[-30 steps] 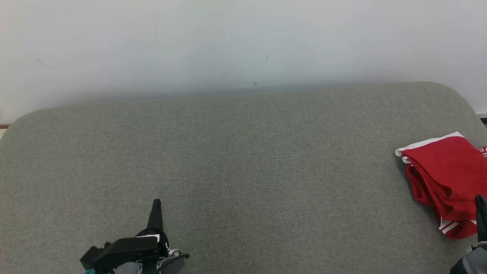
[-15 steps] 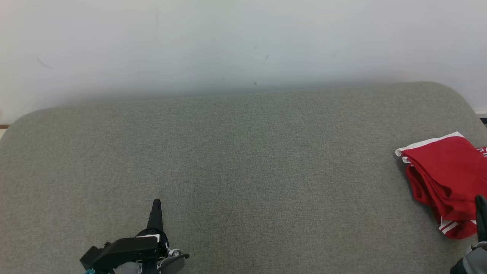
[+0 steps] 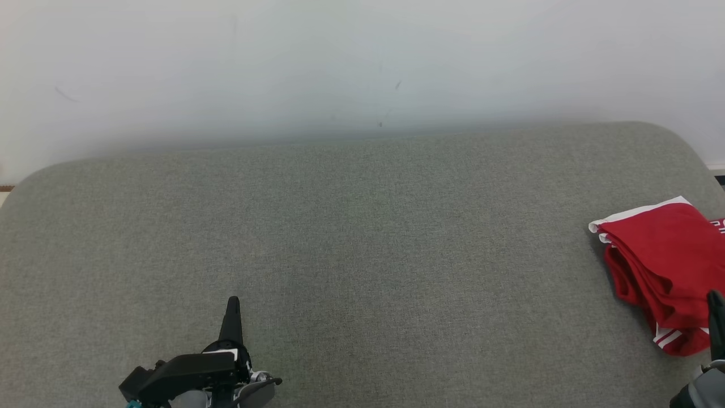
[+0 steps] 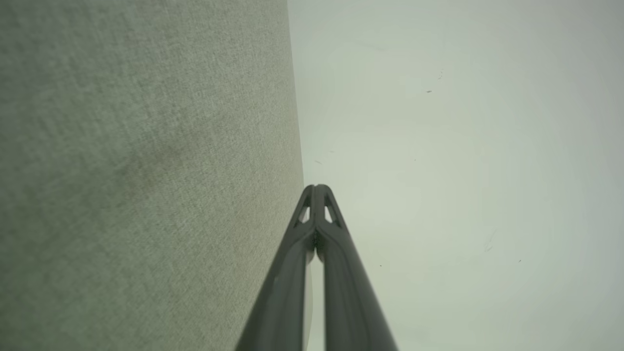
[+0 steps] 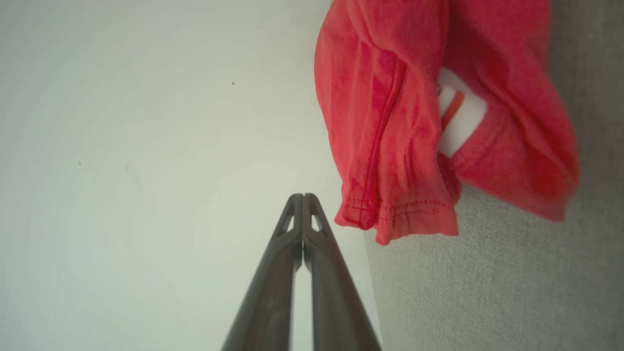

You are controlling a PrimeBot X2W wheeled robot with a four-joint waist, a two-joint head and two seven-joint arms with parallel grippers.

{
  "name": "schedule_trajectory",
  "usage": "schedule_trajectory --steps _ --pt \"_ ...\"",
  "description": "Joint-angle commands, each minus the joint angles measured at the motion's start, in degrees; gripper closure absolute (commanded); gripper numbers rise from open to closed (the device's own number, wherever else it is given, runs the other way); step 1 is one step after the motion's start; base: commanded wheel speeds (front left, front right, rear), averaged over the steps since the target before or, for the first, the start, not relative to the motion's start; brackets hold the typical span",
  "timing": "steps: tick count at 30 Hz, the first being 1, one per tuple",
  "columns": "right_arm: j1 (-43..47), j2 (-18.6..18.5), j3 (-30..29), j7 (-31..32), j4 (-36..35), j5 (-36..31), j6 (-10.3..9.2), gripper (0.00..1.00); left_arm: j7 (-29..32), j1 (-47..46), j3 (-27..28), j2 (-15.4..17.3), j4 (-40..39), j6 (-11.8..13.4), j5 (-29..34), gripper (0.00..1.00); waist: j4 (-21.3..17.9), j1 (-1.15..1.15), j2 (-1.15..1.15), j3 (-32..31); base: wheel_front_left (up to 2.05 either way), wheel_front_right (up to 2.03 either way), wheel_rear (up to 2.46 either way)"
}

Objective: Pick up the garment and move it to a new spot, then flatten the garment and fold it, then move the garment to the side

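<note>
The garment (image 3: 665, 266) is a red shirt with white trim, folded into a bundle at the far right of the grey-green cushion (image 3: 362, 255). In the right wrist view the garment (image 5: 404, 126) lies just off to the upper right of the fingers. My right gripper (image 3: 716, 303) sits at the lower right edge, its tip beside the bundle's near side, shut and empty; its fingertips (image 5: 303, 197) meet. My left gripper (image 3: 233, 306) rests low at the lower left, shut on nothing, tips pressed together in the left wrist view (image 4: 317, 187).
A pale wall (image 3: 362, 62) rises behind the cushion's rounded far edge. The cushion's right corner curves away near the garment. A strip of floor (image 3: 4, 192) shows at the far left.
</note>
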Motion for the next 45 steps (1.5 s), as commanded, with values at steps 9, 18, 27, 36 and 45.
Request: schedule_trajectory --steps 9,18,27,36,45 --pt "-0.18 0.12 -0.15 0.29 0.14 -0.19 0.02 1.0 -0.14 -0.21 -0.01 0.01 0.19 -0.23 -0.35 1.0 0.0 0.0 0.0 0.0 0.0 0.0 0.0" --pt "-0.18 0.13 -0.19 0.33 0.14 -0.19 0.02 1.0 -0.14 -0.21 -0.01 0.01 0.18 -0.23 -0.35 1.0 0.0 0.0 0.0 0.0 0.0 0.0 0.0" --pt "-0.19 0.15 -0.21 0.34 0.14 -0.22 0.02 1.0 -0.14 -0.21 -0.01 0.01 0.18 -0.23 -0.35 1.0 0.0 0.0 0.0 0.0 0.0 0.0 0.0" --pt "-0.2 0.16 -0.23 0.36 0.14 -0.26 0.02 1.0 -0.14 -0.21 -0.01 0.01 0.18 -0.23 -0.35 1.0 0.0 0.0 0.0 0.0 0.0 0.0 0.0" --pt "-0.2 0.17 -0.25 0.38 0.14 -0.27 0.02 1.0 -0.14 -0.2 -0.01 0.01 0.18 -0.23 -0.35 1.0 0.0 0.0 0.0 0.0 0.0 0.0 0.0"
